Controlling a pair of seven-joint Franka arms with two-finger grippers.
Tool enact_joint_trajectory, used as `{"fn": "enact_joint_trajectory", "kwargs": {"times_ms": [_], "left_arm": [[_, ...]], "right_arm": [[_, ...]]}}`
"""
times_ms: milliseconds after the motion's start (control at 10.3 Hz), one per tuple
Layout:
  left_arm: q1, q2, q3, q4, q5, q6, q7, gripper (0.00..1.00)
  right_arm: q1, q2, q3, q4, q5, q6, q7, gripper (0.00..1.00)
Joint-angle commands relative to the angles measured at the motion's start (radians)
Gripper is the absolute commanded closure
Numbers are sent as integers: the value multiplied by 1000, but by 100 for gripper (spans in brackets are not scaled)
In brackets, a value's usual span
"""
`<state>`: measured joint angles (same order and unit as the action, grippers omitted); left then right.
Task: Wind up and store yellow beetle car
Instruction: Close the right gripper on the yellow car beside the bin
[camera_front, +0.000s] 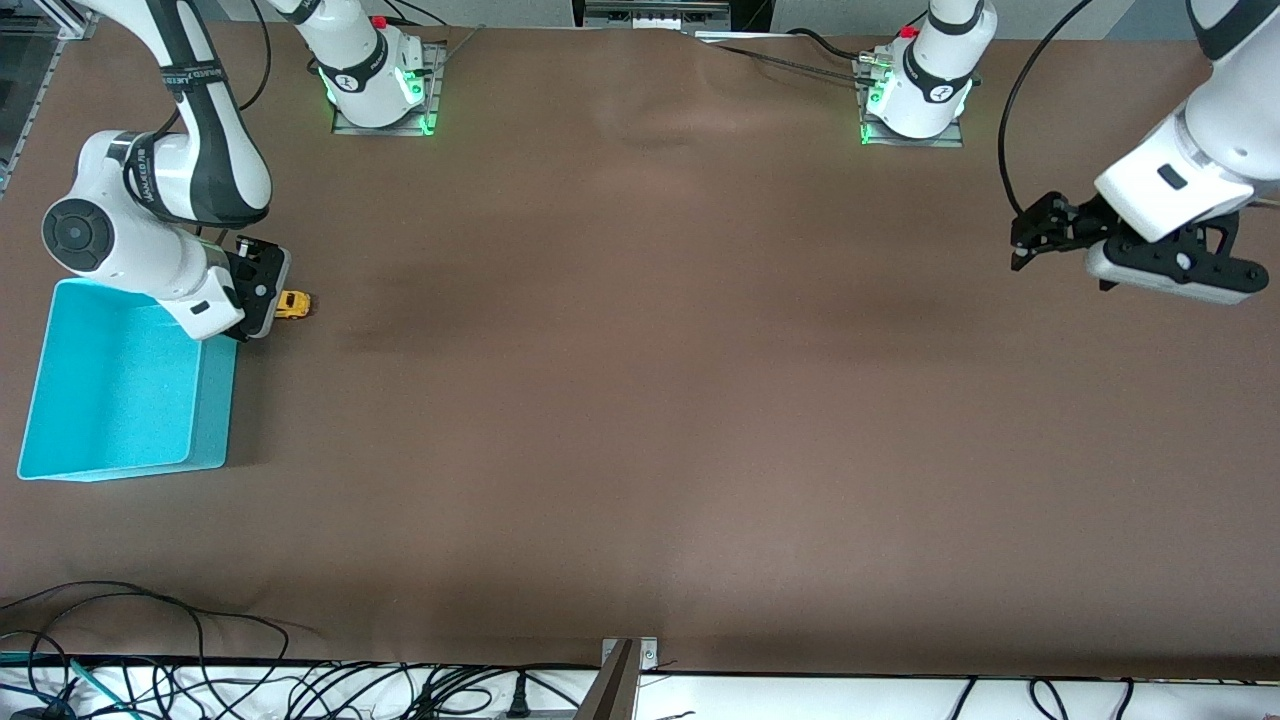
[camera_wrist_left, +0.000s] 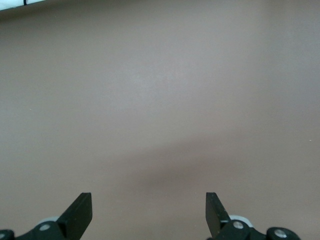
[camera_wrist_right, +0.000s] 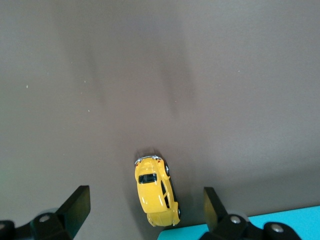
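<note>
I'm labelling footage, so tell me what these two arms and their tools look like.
Both arms are glossy white with dark grey joint bands and black cables; bases glow green. The right arm carries dark lettering. The left tool and right tool are black, with wedge-shaped fingers.

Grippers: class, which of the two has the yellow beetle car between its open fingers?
The right gripper, beside the turquoise bin; the yellow beetle car sits there. The left gripper hangs over bare table.

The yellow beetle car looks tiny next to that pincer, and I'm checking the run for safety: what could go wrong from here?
The yellow beetle car sits on the table between the open fingers of the right pincer, off centre, so a close might nudge or tip it instead of gripping it. It also lies right beside the turquoise bin; descending fingers could strike the bin's wall. The left pincer waits open over bare table.
</note>
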<state>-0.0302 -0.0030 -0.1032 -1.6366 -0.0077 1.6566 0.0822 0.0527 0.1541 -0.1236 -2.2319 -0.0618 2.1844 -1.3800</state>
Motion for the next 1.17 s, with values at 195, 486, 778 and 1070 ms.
{"fn": "enact_joint_trajectory", "kwargs": {"times_ms": [195, 486, 778, 1070], "left_arm": [[-20, -37, 14, -28, -20, -64, -85, 0], [-11, -35, 13, -23, -43, -86, -87, 0], [-8, -37, 13, -2, -43, -130, -81, 0], [-8, -35, 10, 6, -43, -130, -78, 0]], "right_arm": [[-1, -24, -30, -118, -24, 130, -89, 0], [-5, 24, -54, -155, -24, 211, -184, 0], [-7, 83, -94, -157, -24, 270, -263, 0], [-7, 120, -94, -157, -24, 319, -269, 0]]}}
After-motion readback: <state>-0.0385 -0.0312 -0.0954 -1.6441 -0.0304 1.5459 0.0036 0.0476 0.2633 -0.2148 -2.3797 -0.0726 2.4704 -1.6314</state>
